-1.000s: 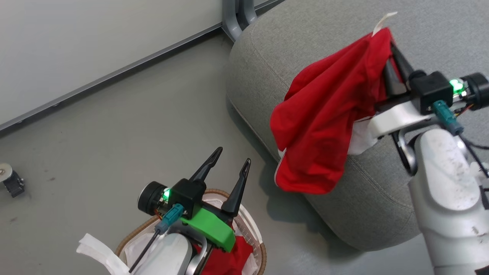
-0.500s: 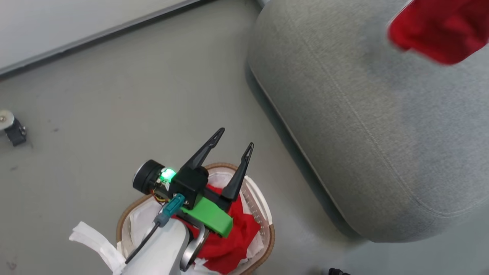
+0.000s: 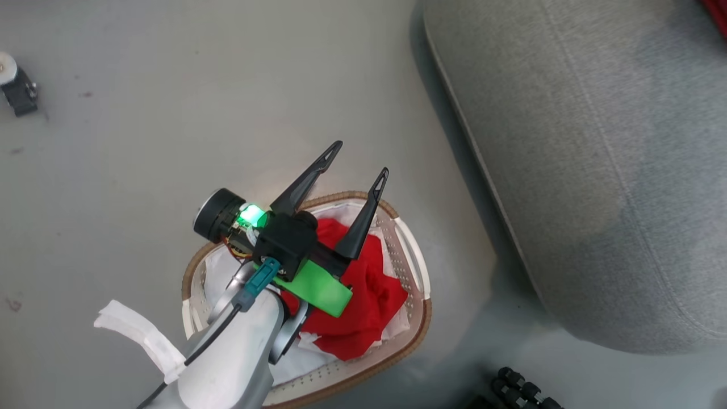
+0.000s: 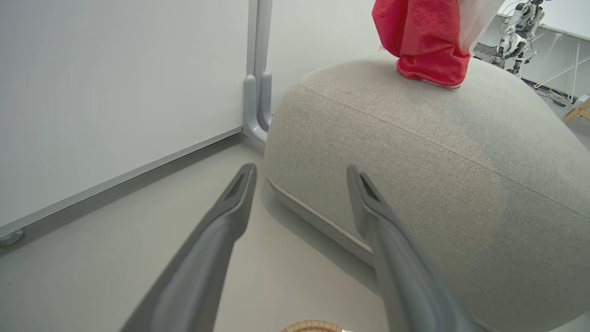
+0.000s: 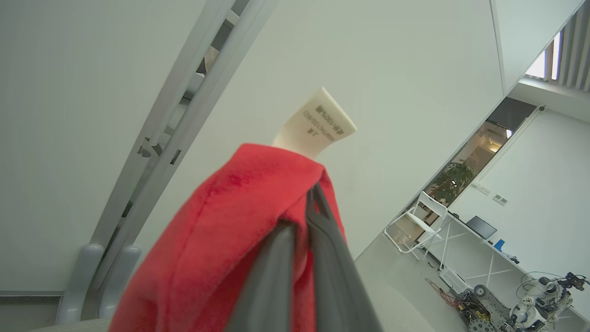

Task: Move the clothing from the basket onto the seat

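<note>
Progress: partly done, by judgement; 1 red shirt (image 5: 216,244) is pinched between the closed fingers of the right hand (image 5: 309,196), its white label (image 5: 318,122) standing above the fold; in the left wrist view the same shirt (image 4: 428,41) is seen hanging over the seat (image 4: 438,161), its lower end apparently touching the top; release is not yet made.

Red clothing (image 3: 369,295) is also seen bunched inside the basket (image 3: 425,312), which stands on the floor (image 3: 113,170) just beside the seat (image 3: 596,170); how many garments are left cannot be told. The left hand (image 3: 362,157) is held above the basket, jaws spread and empty.

Left to do: the held shirt to be let go on the seat; the basket contents to be lifted across.

Surroundings: a white liner cloth (image 3: 309,347) lies around and under the red fabric and could be caught in a grasp; part of the basket is hidden by the left forearm; a small caster (image 3: 17,94) and a dark ridged object (image 3: 522,386), not identified, are noted on the floor, well apart from the path; a grey wall rail (image 4: 258,69) stands behind the seat.
</note>
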{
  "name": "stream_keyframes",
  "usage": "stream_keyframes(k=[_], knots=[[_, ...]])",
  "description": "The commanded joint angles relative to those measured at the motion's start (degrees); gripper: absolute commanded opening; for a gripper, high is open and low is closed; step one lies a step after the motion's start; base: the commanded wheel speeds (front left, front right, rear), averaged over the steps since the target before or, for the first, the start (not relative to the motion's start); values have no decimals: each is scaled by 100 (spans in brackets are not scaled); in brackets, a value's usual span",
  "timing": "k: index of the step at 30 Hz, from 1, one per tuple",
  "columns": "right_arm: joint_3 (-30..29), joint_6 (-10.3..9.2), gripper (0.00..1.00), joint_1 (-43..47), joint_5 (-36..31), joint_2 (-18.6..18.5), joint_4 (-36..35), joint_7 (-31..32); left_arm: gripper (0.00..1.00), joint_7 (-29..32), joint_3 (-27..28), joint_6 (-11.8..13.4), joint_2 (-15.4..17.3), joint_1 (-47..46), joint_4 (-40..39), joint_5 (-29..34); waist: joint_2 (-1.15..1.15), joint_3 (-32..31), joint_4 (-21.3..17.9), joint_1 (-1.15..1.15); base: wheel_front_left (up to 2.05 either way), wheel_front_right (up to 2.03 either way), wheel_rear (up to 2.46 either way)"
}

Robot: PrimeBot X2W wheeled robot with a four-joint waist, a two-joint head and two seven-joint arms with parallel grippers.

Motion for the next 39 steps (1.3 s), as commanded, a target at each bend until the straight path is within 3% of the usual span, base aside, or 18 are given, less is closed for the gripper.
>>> stream_keyframes(k=[1, 10, 17, 18, 19, 20, 21, 28, 39], knots=[[-55, -8, 0, 67, -44, 64, 113, -50, 100, -5, 26, -6, 29, -127, -25, 35, 0, 415, 283, -1, 0, 0, 0], [-643, -8, 0, 606, -269, 515, 871, -131, 100, -5, 117, 28, 121, -199, 5, 125, 0, 769, 341, -1, 0, 0, 0], [-955, -8, 0, 1110, -443, 679, 1027, -135, 100, -4, 200, 84, 190, -153, 51, 128, 0, 811, 241, -1, 0, 0, 0], [-966, -8, 5, 1183, -444, 723, 992, -135, 100, -5, 203, 81, 197, -135, 70, 125, 0, 795, 212, -1, 0, 0, 0], [-976, -8, 24, 1246, -429, 758, 955, -135, 100, -5, 204, 81, 198, -122, 80, 122, 0, 778, 189, -1, 0, 0, 0], [-978, -8, 24, 1331, -400, 812, 893, -135, 100, -4, 209, 83, 201, -105, 95, 115, 0, 753, 159, -1, 0, 0, 0], [-969, -8, 100, 1407, -385, 849, 830, -134, 100, -5, 208, 82, 200, -90, 107, 103, 0, 730, 134, -1, 0, 0, 0], [-712, -8, 100, 2138, -172, 1138, 336, -130, 100, -5, 250, 86, 165, -12, 147, 54, 0, 436, -15, -1, 0, 0, 0], [-146, -8, 100, 3113, 237, 1197, -86, -130, 100, -5, 571, 87, 12, 152, 131, -118, 0, -413, 106, -1, 0, 0, 0]])
